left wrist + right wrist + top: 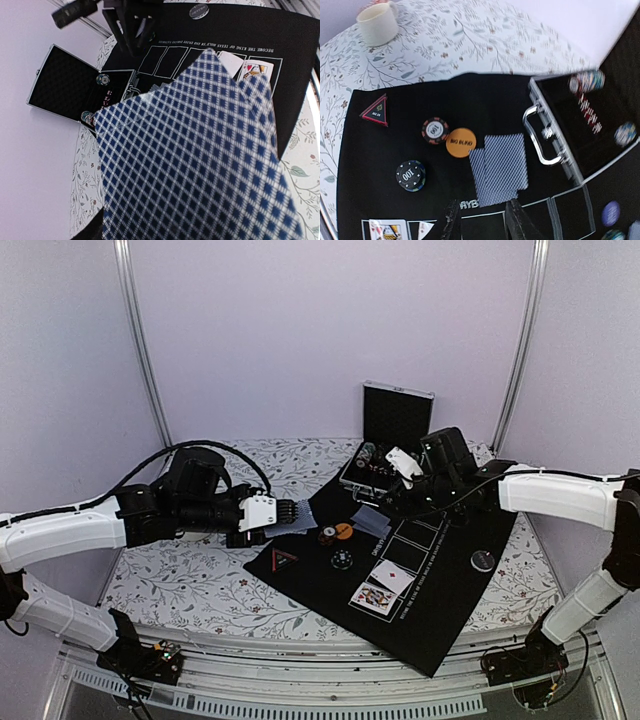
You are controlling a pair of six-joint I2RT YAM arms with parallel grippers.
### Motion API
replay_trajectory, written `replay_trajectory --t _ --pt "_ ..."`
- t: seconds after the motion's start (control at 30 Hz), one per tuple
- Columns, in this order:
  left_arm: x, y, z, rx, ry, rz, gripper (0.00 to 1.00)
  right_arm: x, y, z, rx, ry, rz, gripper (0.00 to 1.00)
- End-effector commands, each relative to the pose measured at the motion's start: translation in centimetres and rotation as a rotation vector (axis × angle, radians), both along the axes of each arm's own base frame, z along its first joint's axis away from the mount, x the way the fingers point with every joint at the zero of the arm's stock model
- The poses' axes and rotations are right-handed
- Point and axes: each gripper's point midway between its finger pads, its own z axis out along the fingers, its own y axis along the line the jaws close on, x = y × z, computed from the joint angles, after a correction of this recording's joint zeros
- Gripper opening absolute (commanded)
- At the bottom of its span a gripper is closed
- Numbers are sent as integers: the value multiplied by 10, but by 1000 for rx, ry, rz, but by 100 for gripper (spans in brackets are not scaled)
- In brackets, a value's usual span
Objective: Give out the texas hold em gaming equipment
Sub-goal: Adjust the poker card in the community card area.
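My left gripper (288,512) holds a fan of playing cards (306,516) over the black mat's left edge. Their blue-checked backs (200,160) fill the left wrist view and hide the fingers. My right gripper (485,220) is open and empty, well above two face-down cards (500,167) on the mat. Beside them lie an orange "Big Blind" disc (460,142), a red-black 100 chip (435,131) and a black 100 chip stack (410,175). Face-up cards (385,585) lie in the mat's boxes. A purple-blue disc (611,212) lies at the lower right.
An open metal case (395,430) with chips (587,81) stands at the mat's far edge. A red-edged triangular "All In" marker (284,560) and a black button (484,561) lie on the mat (440,610). A cream cup (376,22) stands on the floral cloth.
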Motion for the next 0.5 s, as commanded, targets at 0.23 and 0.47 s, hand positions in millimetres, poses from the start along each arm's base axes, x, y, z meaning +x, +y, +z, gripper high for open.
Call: replay_trajectory --t 0.23,0.47 --pt "-7 -3 6 -19 -9 -26 48 -20 -42 -136 -87 560 -511 11" --pt "-7 -3 5 -17 -7 -27 48 -29 -48 -175 -185 626 -524 2"
